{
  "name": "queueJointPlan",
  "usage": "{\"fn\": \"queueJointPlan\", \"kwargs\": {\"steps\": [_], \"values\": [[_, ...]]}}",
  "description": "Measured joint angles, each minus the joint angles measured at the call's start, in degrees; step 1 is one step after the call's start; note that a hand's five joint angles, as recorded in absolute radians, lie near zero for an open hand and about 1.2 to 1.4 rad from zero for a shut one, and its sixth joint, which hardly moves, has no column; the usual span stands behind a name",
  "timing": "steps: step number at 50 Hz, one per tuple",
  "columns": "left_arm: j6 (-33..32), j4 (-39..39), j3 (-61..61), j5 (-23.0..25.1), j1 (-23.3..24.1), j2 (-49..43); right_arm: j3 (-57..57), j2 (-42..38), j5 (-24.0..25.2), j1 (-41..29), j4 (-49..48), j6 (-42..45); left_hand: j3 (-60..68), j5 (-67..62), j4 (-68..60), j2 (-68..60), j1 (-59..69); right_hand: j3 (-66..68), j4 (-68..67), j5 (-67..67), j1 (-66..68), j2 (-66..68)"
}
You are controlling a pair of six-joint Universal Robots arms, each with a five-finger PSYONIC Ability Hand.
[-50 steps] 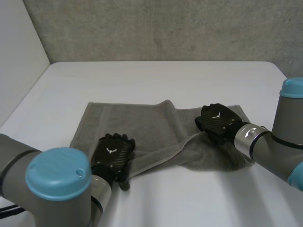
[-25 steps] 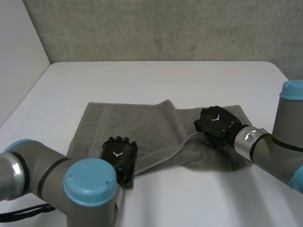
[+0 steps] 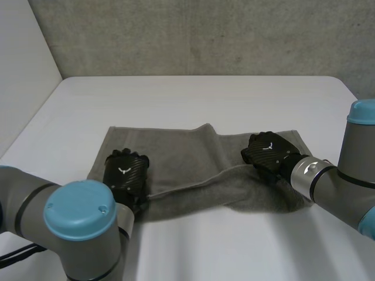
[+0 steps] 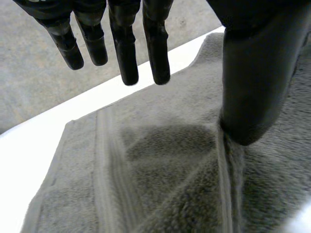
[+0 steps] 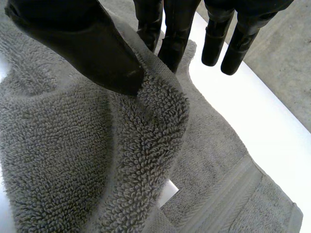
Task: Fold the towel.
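Fold in progress: in the head view, the grey towel (image 3: 176, 155) is seen lying across the near half of the white table (image 3: 193, 99), with its near edge turned up over the middle. The left hand (image 3: 125, 175) is now found nearer the towel's left end than a second ago, and the folded edge has been drawn along with it. The right hand (image 3: 266, 151) is kept at the right end. In the left wrist view, the fingers (image 4: 124, 48) are held straight and clear of the cloth, with only the thumb pressed on the hem. In the right wrist view, a raised ridge of towel is pinched between thumb and fingers (image 5: 170, 34). The fold is judged unfinished, as the layer is not yet flattened.
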State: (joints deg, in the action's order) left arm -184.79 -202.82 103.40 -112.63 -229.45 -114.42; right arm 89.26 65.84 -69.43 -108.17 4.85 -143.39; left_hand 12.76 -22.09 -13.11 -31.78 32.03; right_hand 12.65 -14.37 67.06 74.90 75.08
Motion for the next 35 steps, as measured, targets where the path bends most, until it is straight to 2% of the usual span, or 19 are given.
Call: {"fn": "queueJointPlan", "kwargs": {"steps": [3,5,8,10,19,26,31,35], "values": [[-0.35,0.02,0.85,0.43,-0.95,0.90,0.08,0.18,-0.07,0.09,0.07,-0.02,0.00,-7.54,0.00,-8.06,8.01,0.00,0.00,0.00,0.00,0.00],[-0.49,0.04,1.59,1.31,-1.54,1.44,0.24,0.47,-0.07,0.27,0.16,-0.03,0.00,-17.49,0.00,-18.24,18.21,0.00,0.00,0.00,0.00,0.00],[-0.57,0.12,2.45,3.51,-2.14,1.93,0.56,1.04,-0.01,0.51,0.25,-0.04,0.00,-34.54,0.00,-35.82,35.24,0.00,0.00,0.00,0.00,0.00],[-0.64,0.28,3.24,6.42,-2.63,2.29,0.96,1.72,0.06,0.67,0.33,-0.09,0.00,-42.21,0.00,-43.43,39.97,0.00,0.00,0.00,0.00,0.00],[-2.01,3.03,5.52,16.24,-4.16,4.49,3.81,5.48,0.21,0.87,1.24,-0.46,0.00,-42.90,0.00,-44.31,39.97,0.00,0.00,0.00,0.00,0.00],[-3.02,7.23,6.39,17.83,-6.84,9.55,7.49,8.91,1.00,1.31,5.52,0.03,0.00,-42.90,0.00,-44.32,39.97,0.00,0.00,-0.01,-0.01,0.00],[-5.10,8.92,5.85,18.34,-10.94,13.72,8.14,10.77,2.87,2.57,9.87,1.73,0.00,-42.90,0.00,-44.55,39.97,0.00,0.00,0.00,-0.01,0.25],[-8.97,9.47,3.59,20.63,-14.68,15.40,6.14,11.33,4.32,3.35,11.32,3.31,0.00,-42.90,0.00,-45.08,39.97,0.00,0.00,0.00,-0.02,0.49]]}}
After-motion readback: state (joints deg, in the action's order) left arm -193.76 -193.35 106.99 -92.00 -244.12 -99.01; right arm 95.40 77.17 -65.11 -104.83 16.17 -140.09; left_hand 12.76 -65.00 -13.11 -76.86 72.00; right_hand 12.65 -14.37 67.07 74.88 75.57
